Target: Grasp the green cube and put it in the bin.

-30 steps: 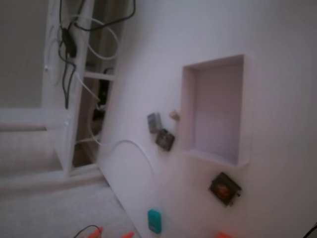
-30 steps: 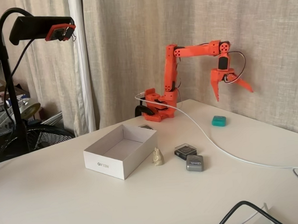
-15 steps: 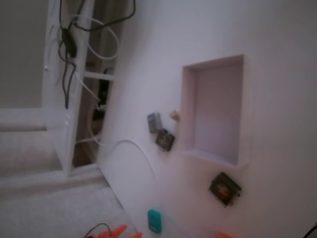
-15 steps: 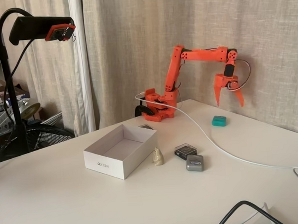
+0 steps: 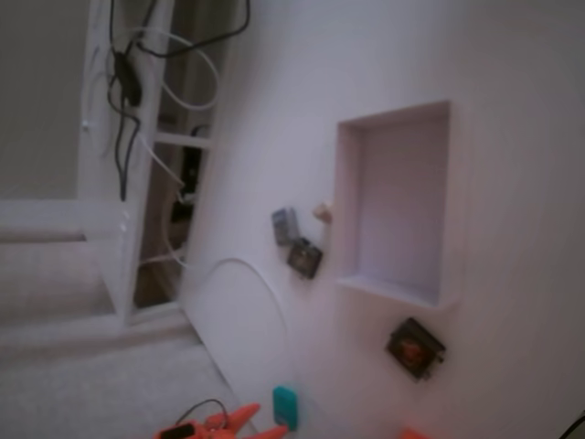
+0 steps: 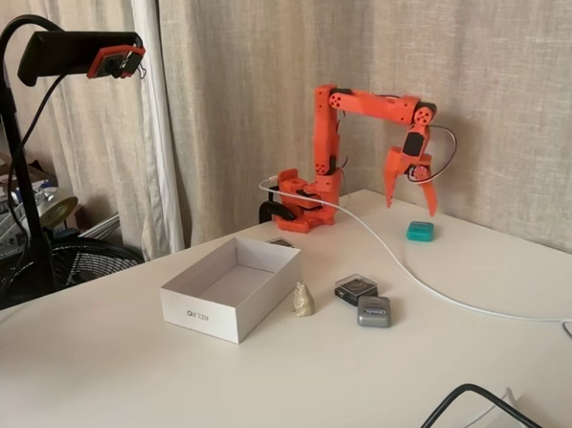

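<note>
Lettering on the bin [image 6: 214, 314] front wall is too small to read; gripper [image 6: 410, 194] hangs spread above the green cube [image 6: 420, 231]

white table [image 6: 131, 375] — bin [image 6: 200, 308] centre | figurine [image 6: 302, 299], grey block [image 6: 374, 312] 3 o'clock | green cube [image 6: 420, 231] 2 o'clock — white cable [image 6: 434, 292]

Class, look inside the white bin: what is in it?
Nothing shows inside the bin: in both fixed views its floor looks bare. The near wall hides a strip of floor. The green cube sits outside.
</note>
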Tool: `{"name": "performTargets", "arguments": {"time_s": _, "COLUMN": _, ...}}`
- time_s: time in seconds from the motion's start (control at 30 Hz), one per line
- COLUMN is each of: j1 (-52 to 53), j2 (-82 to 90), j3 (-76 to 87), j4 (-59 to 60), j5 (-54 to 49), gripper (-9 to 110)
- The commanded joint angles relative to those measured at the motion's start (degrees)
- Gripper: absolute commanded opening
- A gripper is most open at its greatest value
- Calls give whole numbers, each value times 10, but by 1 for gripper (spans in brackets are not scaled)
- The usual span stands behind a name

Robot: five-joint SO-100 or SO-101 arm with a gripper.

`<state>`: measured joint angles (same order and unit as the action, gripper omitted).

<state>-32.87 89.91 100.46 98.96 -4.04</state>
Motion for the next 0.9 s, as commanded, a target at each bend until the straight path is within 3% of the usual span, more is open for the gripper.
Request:
{"name": "performTargets", "arguments": {"time_s": 0.0, "j1": 6, "j2": 14, "j3": 3, "j4": -15, "j5": 0, "gripper": 38}}
{"name": "performTargets", "arguments": {"time_s": 0.47, "j1": 12, "j2": -6, "j3": 59, "j4": -150, "j5": -1, "gripper": 38}}
{"name": "performTargets", "arguments": {"time_s": 0.87, "j1": -1, "j2": 9, "j3": 134, "j4": -190, "j5": -3, "gripper": 38}}
